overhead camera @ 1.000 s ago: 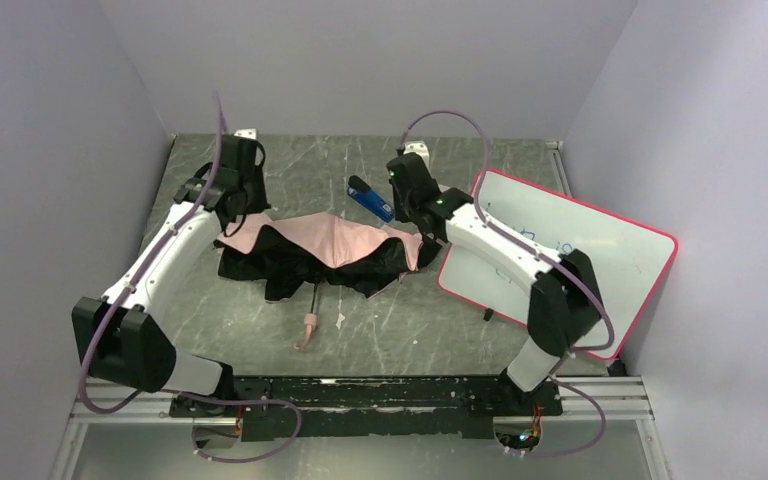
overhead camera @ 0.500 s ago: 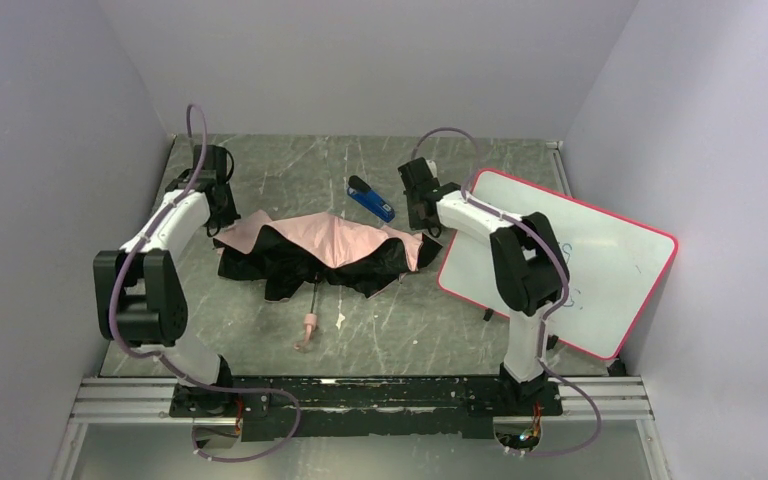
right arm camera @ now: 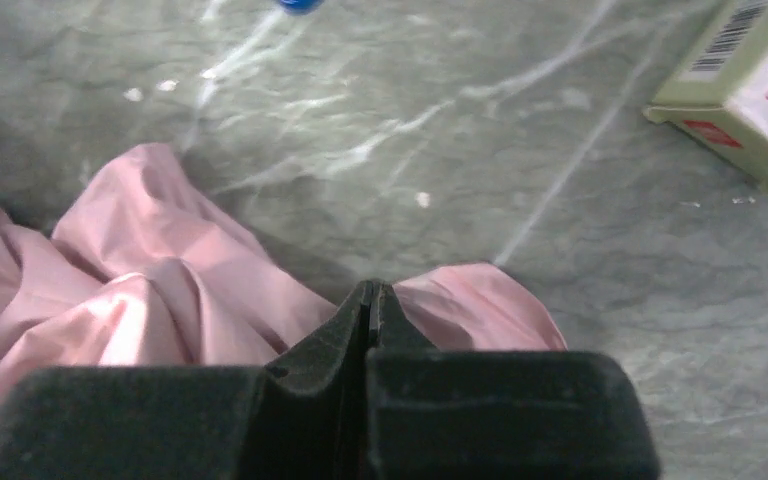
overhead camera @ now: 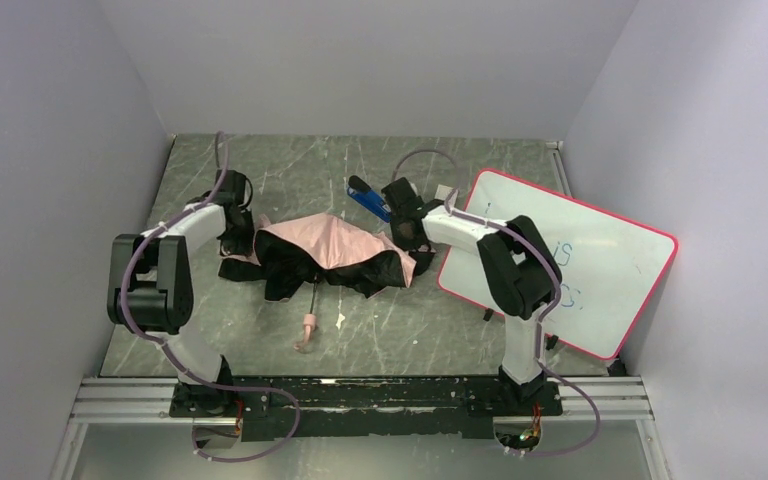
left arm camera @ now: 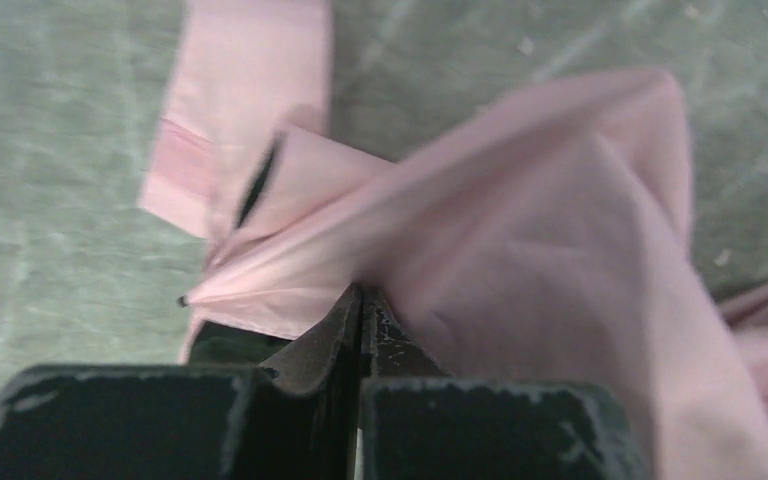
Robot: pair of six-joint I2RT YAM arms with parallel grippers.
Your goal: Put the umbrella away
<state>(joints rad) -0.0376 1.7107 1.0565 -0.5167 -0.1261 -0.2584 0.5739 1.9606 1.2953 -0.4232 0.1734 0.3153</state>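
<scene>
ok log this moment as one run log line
left gripper: shut on pale pink folding umbrella, left edge | right gripper: shut on umbrella, right edge

We see a table (overhead camera: pixel 390 335) with a dark grey-green top and pale streaks like stone. In the middle of the top view lies the umbrella (overhead camera: pixel 330 242), spread out wide, pink on top and black along its lower edge. Its pink handle (overhead camera: pixel 307 330) rests on the table just below it, toward the bottom of the frame. A small blue and black stapler (overhead camera: pixel 365 198) lies just above the umbrella's right end. At the right a white board (overhead camera: pixel 600 260) with a red rim sits slanted. In the right wrist view a pale green box (right arm camera: pixel 740 80) with a barcode lies at the upper right, apart from the pink cloth
</scene>
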